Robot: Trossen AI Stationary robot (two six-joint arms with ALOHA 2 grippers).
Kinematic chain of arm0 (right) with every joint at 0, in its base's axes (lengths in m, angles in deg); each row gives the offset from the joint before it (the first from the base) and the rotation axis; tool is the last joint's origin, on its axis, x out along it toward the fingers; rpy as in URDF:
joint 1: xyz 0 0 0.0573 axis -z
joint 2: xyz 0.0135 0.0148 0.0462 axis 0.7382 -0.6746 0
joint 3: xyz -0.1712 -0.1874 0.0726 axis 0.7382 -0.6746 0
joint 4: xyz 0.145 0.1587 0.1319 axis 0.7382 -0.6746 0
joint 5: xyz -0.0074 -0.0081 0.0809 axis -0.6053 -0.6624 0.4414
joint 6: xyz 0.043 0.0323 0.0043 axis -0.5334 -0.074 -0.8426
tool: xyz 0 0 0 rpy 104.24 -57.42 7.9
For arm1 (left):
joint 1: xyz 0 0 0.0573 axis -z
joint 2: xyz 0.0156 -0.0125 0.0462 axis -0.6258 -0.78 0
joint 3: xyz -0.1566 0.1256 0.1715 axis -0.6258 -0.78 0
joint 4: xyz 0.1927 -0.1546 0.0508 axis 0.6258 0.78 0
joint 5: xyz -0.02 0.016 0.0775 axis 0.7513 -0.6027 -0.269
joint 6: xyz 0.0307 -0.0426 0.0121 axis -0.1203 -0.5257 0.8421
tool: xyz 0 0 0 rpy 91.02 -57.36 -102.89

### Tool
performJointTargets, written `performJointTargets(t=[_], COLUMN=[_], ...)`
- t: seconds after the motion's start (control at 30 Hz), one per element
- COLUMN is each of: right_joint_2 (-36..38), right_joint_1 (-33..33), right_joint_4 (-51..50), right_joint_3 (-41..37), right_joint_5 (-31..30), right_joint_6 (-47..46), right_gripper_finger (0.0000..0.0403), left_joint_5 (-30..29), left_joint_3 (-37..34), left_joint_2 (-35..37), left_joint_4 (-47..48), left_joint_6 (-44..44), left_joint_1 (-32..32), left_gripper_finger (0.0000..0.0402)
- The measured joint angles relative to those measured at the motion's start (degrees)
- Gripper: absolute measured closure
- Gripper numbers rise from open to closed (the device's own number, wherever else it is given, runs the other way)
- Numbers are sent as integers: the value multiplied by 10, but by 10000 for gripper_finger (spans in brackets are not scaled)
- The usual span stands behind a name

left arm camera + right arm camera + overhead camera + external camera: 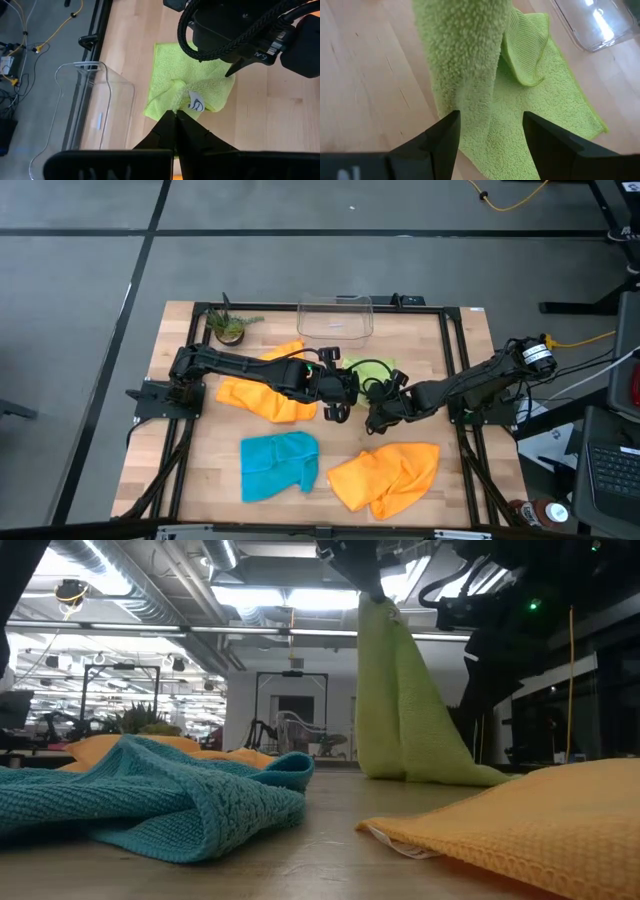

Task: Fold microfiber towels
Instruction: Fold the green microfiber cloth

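Pinching a raised fold of the lime green towel (pixel 172 97) beside its white tag (pixel 195 104), the left end effector (pixel 335 412) has its fingers pressed together at the centre of the high frame, and the cloth hangs from it in a tall drape whose lower part spreads on the wooden worktop (pixel 215 455) (clearest in the low view). Just right of it, the right end effector (pixel 376 420) hovers with fingers spread on either side of the hanging cloth, not closed on it. One orange towel (pixel 262 398) lies crumpled under the left arm, another orange towel (pixel 388 476) at lower right, the teal towel (pixel 279 464) at lower centre. A clear plastic bin (pixel 335 316) sits at the worktop's upper edge, a small potted plant (pixel 229 328) at upper left.
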Motion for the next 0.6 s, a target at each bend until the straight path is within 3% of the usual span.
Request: performJointTargets(t=[0.6], right_joint_2=[0], right_joint_1=[0], right_joint_4=[4], right_joint_3=[0], right_joint_5=[0], right_joint_6=[-12], right_gripper_finger=[185], left_joint_5=[0], left_joint_3=[0], left_joint_2=[0], left_joint_4=[-6], left_joint_6=[-4], left_joint_1=[0], left_gripper_finger=[402])
